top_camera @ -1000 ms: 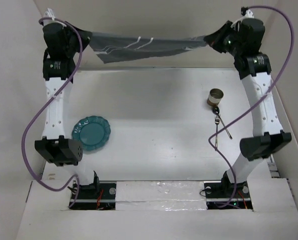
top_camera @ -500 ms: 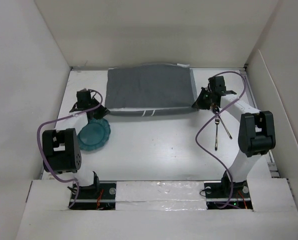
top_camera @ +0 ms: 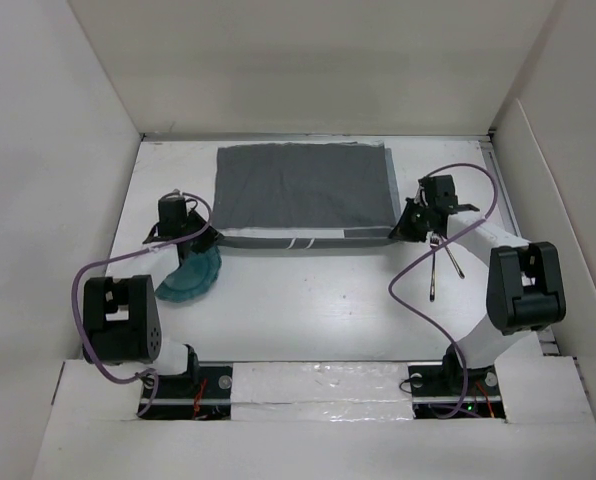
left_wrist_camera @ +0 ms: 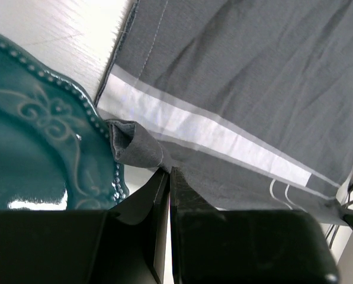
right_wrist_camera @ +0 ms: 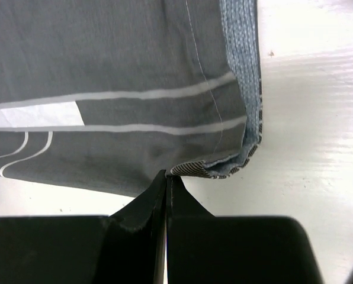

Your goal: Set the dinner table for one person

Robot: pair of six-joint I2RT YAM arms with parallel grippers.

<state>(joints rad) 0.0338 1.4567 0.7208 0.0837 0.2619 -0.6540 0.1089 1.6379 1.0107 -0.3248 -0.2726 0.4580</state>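
A dark grey cloth mat (top_camera: 303, 190) with white stripes lies spread flat on the far middle of the white dinner table (top_camera: 308, 310). My left gripper (top_camera: 204, 238) is shut on the mat's near-left corner, which bunches at the fingertips (left_wrist_camera: 167, 171) in the left wrist view, right against the beaded rim of a teal plate (left_wrist_camera: 34, 154). My right gripper (top_camera: 404, 228) is shut on the near-right corner, where the striped hem (right_wrist_camera: 224, 168) curls up just past its jaw tips (right_wrist_camera: 166, 175). The mat (right_wrist_camera: 105, 59) lies smooth beyond them.
The teal plate (top_camera: 191, 277) sits at the left, partly under the left arm. A fork and another utensil (top_camera: 436, 265) lie crossed at the right, close to the right arm. White walls enclose the table on three sides. Purple cables loop beside both arms.
A second ago both arms held the mat stretched high in the air. They have come down, laid it on the table and drawn its near edge toward me, flattening it.
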